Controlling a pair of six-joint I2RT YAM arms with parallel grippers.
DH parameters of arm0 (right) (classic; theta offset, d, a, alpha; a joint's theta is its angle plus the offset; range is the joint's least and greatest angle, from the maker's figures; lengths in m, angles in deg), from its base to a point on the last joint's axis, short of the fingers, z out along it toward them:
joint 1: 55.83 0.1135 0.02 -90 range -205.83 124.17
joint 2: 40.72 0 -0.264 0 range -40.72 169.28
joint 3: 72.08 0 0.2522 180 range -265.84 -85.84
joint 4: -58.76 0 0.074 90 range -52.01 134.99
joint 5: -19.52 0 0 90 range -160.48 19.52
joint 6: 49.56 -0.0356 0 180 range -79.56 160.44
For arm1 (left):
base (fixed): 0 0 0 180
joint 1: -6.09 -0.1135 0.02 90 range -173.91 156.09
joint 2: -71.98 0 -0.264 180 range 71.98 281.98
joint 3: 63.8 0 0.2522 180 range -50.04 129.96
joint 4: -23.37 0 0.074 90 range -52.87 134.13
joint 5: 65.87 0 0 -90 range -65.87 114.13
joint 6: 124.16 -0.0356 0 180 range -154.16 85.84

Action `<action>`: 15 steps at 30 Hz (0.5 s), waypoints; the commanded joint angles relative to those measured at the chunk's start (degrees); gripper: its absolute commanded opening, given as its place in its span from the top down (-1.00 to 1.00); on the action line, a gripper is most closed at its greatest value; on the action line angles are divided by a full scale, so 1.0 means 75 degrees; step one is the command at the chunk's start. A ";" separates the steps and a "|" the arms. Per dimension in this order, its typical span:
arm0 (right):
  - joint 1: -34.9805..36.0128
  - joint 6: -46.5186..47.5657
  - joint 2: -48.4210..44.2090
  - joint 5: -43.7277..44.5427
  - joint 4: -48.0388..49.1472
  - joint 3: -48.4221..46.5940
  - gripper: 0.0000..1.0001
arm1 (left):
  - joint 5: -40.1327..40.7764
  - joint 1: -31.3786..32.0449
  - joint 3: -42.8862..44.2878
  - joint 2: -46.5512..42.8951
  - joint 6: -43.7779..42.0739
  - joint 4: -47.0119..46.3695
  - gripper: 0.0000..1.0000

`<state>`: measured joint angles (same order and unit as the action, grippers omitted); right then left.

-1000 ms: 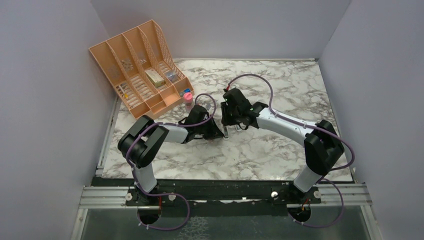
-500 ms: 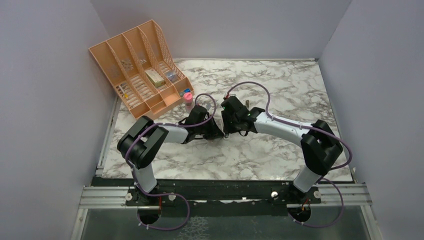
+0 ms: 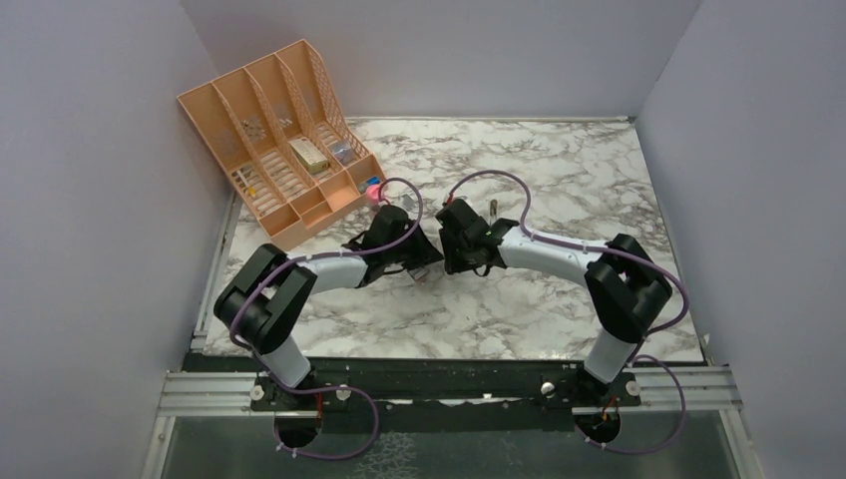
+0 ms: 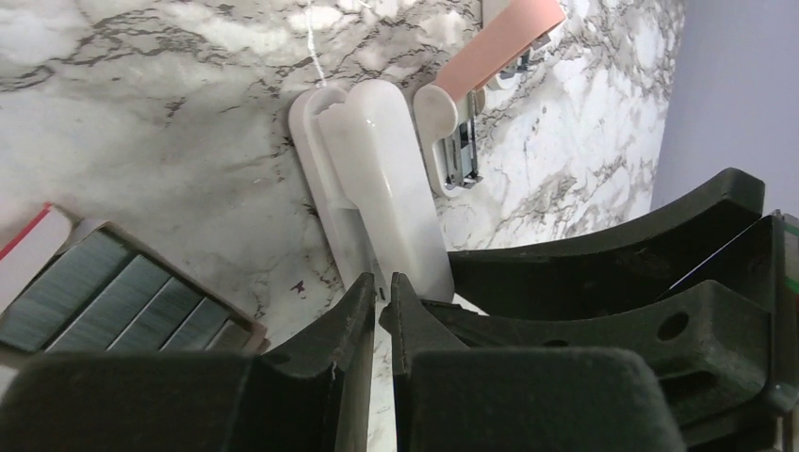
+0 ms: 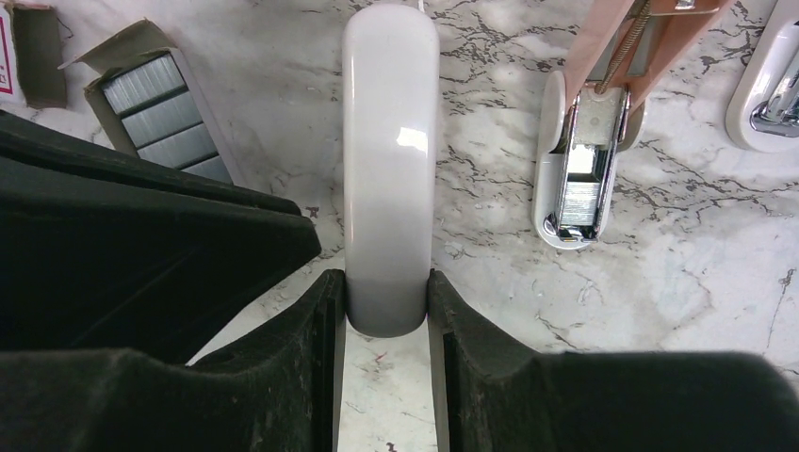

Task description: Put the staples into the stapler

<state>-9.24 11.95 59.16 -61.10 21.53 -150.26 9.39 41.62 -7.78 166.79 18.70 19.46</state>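
White stapler (image 5: pixel 390 160) within right claw (image 5: pixel 386 287)

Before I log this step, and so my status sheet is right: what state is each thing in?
white stapler: closed, flat on the table, one end clamped by the right gripper.
pink stapler: top swung open, magazine exposed.
staples: strips lying in an open tray.
left gripper: nearly shut, holding nothing.
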 commanded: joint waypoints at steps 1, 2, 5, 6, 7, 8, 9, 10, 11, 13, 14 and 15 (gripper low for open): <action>0.0127 -0.0079 0.0276 -0.0107 0.0203 0.0144 0.34 | 0.0786 -0.0003 -0.0010 -0.0519 -0.0240 0.0691 0.76; 0.0138 -0.0071 0.0319 -0.0082 0.0199 0.0132 0.35 | 0.1027 -0.0003 -0.0090 -0.0671 -0.0259 0.0777 0.76; 0.0187 -0.0058 0.0480 -0.0059 0.0181 0.0080 0.35 | 0.1695 -0.0003 -0.0238 -0.1197 -0.0344 0.1016 0.73; 0.0207 -0.0042 0.0537 -0.0048 0.0161 0.0055 0.35 | 0.1853 -0.0003 -0.0243 -0.1350 -0.0393 0.1103 0.73; 0.0232 -0.0034 0.0586 -0.0016 0.0157 0.0023 0.34 | 0.1906 -0.0003 -0.0228 -0.1487 -0.0454 0.1220 0.71; 0.0268 0.0000 0.0647 -0.0004 0.0126 -0.0021 0.34 | 0.2146 -0.0009 -0.0226 -0.1605 -0.0520 0.1315 0.71; 0.0299 0.0018 0.0717 0.0035 0.0068 -0.0093 0.35 | 0.2253 -0.0014 -0.0221 -0.1699 -0.0568 0.1413 0.70; 0.0314 0.0014 0.0801 0.0091 -0.0004 -0.0170 0.34 | 0.2308 -0.0020 -0.0235 -0.1765 -0.0588 0.1466 0.70; 0.0336 -0.0005 0.0867 0.0135 -0.0064 -0.0221 0.34 | 0.2307 -0.0050 -0.0259 -0.1820 -0.0591 0.1476 0.70; 0.0368 -0.0004 0.0945 0.0157 -0.0083 -0.0266 0.33 | 0.2294 -0.0092 -0.0337 -0.1909 -0.0586 0.1463 0.70; 0.0368 -0.0018 0.0970 0.0165 -0.0116 -0.0303 0.32 | 0.2285 -0.0106 -0.0364 -0.1927 -0.0590 0.1455 0.70; 0.0382 -0.0015 0.0995 0.0175 -0.0153 -0.0334 0.32 | 0.2258 -0.0124 -0.0372 -0.1941 -0.0590 0.1444 0.70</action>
<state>-7.40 12.38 61.87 -58.50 19.78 -152.65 23.49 41.32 -9.13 153.48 15.64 28.64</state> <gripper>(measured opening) 0.369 0.148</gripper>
